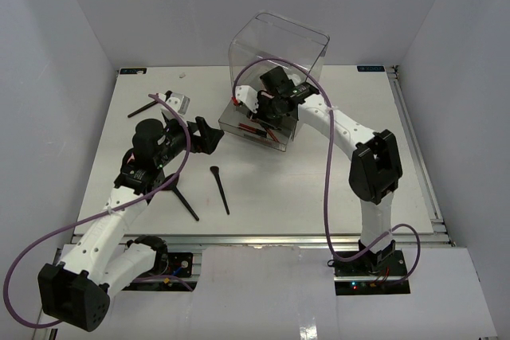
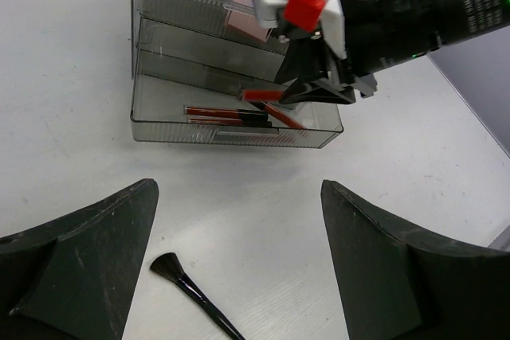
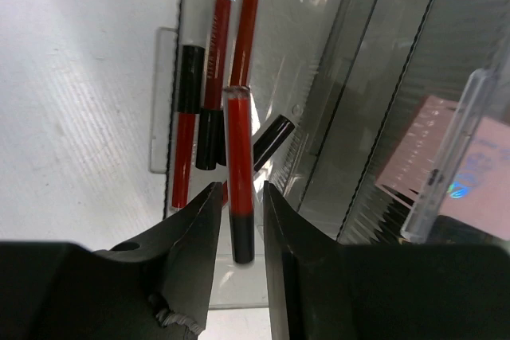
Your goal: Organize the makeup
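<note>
My right gripper (image 3: 241, 187) is opening and letting go of a thin red-and-black stick (image 3: 240, 141) over the open bottom drawer (image 2: 159, 109) of the clear organizer (image 1: 279, 37). Several more red-and-black sticks (image 3: 185, 157) lie in that drawer. Pink compacts (image 2: 239, 5) sit in the upper drawers. My left gripper (image 2: 237, 189) is open and empty above the table, in front of the drawer. A black-handled brush (image 2: 187, 284) lies under it, seen in the top view (image 1: 219, 189) too. Two more brushes (image 1: 185, 203) (image 1: 143, 107) lie on the table's left.
A tiny white item (image 1: 182, 74) sits near the back edge. White walls stand around the table. The right arm (image 1: 343, 129) reaches across to the organizer.
</note>
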Robot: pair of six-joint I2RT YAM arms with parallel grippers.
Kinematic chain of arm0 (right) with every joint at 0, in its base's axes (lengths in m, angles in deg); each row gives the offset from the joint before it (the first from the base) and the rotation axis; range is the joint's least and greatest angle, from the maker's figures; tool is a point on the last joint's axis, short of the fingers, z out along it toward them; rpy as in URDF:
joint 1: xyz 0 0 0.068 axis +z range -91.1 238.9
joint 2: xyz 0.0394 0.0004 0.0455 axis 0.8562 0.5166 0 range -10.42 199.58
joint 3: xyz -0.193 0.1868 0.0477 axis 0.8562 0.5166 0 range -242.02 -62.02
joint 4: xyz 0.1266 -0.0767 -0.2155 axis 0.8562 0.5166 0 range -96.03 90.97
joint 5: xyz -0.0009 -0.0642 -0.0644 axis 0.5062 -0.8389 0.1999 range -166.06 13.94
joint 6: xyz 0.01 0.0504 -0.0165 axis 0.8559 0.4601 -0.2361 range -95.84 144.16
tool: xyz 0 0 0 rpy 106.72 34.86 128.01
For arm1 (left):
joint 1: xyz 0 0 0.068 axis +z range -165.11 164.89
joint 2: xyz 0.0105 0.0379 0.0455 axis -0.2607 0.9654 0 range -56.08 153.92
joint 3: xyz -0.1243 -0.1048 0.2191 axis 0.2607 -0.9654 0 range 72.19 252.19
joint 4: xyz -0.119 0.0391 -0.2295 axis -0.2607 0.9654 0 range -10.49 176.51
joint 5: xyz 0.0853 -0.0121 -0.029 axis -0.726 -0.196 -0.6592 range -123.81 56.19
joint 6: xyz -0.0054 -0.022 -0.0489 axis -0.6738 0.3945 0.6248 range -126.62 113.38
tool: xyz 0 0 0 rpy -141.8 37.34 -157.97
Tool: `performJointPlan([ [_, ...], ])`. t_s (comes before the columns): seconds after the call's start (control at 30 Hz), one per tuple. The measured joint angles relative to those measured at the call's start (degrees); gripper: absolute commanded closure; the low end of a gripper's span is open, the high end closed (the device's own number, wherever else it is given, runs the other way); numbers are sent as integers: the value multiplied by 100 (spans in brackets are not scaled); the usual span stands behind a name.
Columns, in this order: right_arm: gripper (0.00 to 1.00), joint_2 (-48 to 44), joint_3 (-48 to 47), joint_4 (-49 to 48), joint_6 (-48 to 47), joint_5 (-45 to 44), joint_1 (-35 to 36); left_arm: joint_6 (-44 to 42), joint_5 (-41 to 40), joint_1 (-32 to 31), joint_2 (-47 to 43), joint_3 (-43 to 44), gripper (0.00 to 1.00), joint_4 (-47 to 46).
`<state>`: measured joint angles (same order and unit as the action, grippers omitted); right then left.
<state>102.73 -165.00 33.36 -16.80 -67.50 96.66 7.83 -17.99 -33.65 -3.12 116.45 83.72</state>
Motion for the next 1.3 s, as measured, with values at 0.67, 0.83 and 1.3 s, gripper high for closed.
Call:
performJointPlan([
  [0.67, 50, -2288, 866, -349, 627, 1637, -142, 2558, 701, -46, 1734, -461, 100, -584],
  [0.83, 44, -3871, 1839, -813, 774, 2388, -596, 3142, 597, -201, 2699, -426, 100, -896],
  [1.3, 47, -5596, 4156, -2431, 1582, 3703, -2413, 3895, 16, -741, 5079, 1267, 100, -1376],
])
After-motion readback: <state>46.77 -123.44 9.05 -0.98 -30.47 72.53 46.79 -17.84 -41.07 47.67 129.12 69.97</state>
